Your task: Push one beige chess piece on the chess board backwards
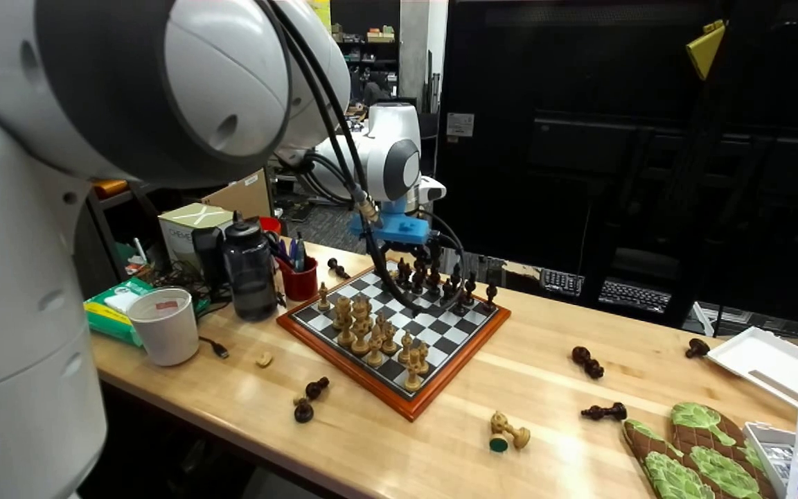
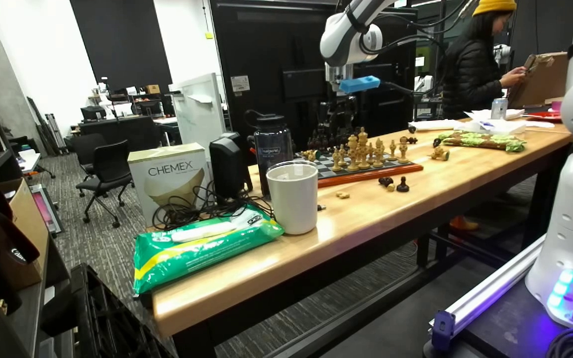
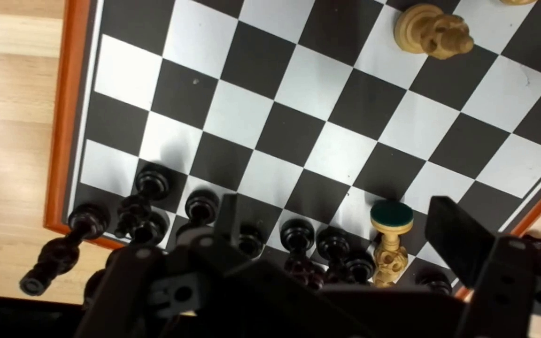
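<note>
On the chess board, a beige chess piece is seen tipped over among the dark pieces, its green base exposed. Other beige pieces are stood upright toward the opposite side. Over the dark side, the hand is held released, its fingers spread well apart; in the wrist view the tipped piece is shown between them.

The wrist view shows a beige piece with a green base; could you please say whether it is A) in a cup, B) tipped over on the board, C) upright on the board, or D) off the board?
B: the beige chess piece lies on the chess board with its green base showing, not underneath.
</note>
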Action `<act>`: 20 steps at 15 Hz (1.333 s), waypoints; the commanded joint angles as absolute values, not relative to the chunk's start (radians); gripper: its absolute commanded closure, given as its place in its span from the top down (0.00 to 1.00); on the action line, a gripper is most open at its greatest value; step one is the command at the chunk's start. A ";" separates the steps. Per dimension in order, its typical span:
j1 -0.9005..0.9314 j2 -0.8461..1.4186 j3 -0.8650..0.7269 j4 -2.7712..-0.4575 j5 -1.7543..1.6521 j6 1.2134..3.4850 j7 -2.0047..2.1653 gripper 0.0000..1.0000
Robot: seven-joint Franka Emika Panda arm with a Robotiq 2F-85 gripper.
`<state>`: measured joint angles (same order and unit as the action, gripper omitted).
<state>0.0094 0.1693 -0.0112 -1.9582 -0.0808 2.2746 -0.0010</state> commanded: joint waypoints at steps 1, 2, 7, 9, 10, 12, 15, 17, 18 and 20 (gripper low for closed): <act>0.008 0.162 -0.018 -1.982 -0.094 2.283 0.048 1.00; 0.007 0.162 -0.019 -1.991 -0.091 2.286 0.054 1.00; 0.006 0.166 -0.021 -2.021 -0.080 2.259 0.069 1.00; 0.005 0.168 -0.021 -2.032 -0.077 2.254 0.071 1.00; 0.005 0.169 -0.022 -2.037 -0.079 2.250 0.075 1.00; 0.003 0.172 -0.022 -2.042 -0.072 2.239 0.073 1.00; 0.000 0.175 -0.021 -2.043 -0.066 2.226 0.070 1.00; -0.003 0.178 -0.021 -2.042 -0.060 2.215 0.066 1.00; -0.004 0.179 -0.022 -2.041 -0.058 2.210 0.066 1.00; -0.005 0.181 -0.021 -2.039 -0.055 2.204 0.065 1.00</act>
